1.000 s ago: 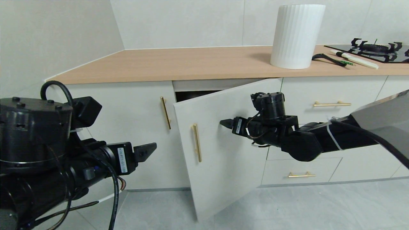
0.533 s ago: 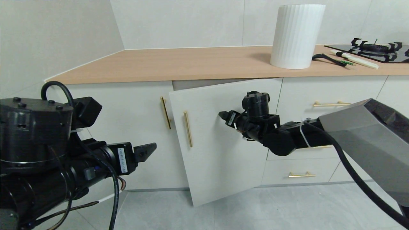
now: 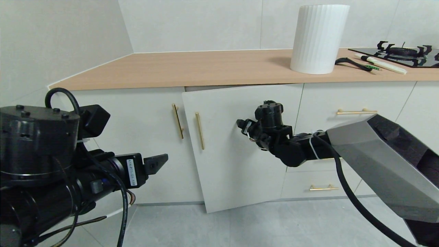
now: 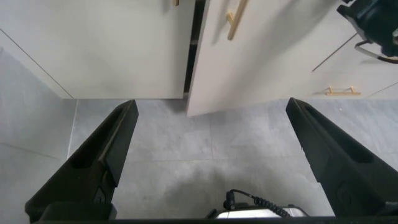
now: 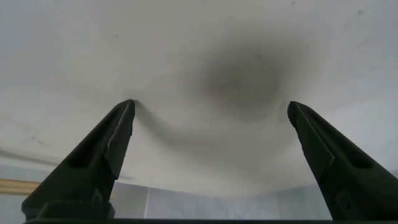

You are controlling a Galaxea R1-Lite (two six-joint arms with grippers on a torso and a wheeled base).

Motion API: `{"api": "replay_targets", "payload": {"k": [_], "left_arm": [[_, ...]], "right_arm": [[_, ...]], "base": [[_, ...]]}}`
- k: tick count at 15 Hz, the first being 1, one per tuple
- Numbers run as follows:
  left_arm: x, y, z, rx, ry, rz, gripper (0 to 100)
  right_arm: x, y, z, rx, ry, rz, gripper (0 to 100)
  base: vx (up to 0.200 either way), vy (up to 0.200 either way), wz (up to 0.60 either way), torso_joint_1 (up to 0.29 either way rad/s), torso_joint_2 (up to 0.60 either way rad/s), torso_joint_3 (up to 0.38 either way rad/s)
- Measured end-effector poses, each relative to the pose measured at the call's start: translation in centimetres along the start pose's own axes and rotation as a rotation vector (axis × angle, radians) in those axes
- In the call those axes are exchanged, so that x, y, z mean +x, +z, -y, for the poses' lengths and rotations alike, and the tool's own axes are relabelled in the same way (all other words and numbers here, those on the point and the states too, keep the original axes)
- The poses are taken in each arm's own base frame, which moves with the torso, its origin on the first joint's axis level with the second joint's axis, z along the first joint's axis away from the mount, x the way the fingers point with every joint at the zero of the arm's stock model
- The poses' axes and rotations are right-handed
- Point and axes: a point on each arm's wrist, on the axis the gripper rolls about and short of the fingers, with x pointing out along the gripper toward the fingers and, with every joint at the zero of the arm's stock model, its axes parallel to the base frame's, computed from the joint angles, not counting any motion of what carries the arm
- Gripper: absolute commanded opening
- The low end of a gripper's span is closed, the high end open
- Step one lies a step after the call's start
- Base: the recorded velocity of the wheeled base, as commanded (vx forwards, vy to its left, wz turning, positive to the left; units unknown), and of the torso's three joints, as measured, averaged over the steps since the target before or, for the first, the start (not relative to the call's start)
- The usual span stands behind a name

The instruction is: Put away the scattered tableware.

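A white cabinet door [image 3: 236, 154] with a gold handle [image 3: 199, 130] stands almost shut under the wooden counter [image 3: 192, 68], with only a narrow gap left along its handle side. My right gripper [image 3: 241, 124] is open, both fingertips pressed against the door's face [image 5: 205, 56]. My left gripper [image 3: 157, 164] hangs open and empty, low in front of the left cabinet, over the floor [image 4: 205, 162]. On the counter at the right lie a black utensil [image 3: 353, 63] and a white one with a green band [image 3: 380, 64].
A tall white ribbed container [image 3: 317, 39] stands on the counter beside the utensils. A black gas hob [image 3: 404, 53] is at the far right. Drawers with gold handles [image 3: 356, 111] are to the right of the door. The grey floor below is free.
The cabinet door has swung from well open to almost shut, with my right gripper following it in toward the cabinet. My left arm has stayed still.
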Motion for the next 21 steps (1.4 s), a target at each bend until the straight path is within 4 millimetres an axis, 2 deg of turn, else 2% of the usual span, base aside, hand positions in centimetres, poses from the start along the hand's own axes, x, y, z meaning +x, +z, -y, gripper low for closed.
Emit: {"api": "replay_targets", "payload": {"k": [10,14,18,21], "left_arm": [[0.0,0.0,0.0,0.001,0.001,-0.002,100],[0.0,0.0,0.0,0.001,0.0,-0.001,100],[0.0,0.0,0.0,0.001,0.001,-0.001,100],[0.0,0.0,0.0,0.001,0.0,-0.001,100]], "right_arm": [[2.5,-0.4,0.8,-0.004,-0.105,0.082,100],[3.4,0.2,1.1,0.003,-0.144,0.121,100],[3.5,0.2,1.3,0.007,-0.145,0.124,100],[2.4,-0.5,1.8,-0.01,-0.146,0.055,100]], "base": [[0.0,0.0,0.0,0.0,0.0,0.0],[0.0,0.0,0.0,0.0,0.0,0.0],[0.0,0.0,0.0,0.0,0.0,0.0],[0.0,0.0,0.0,0.0,0.0,0.0]]}}
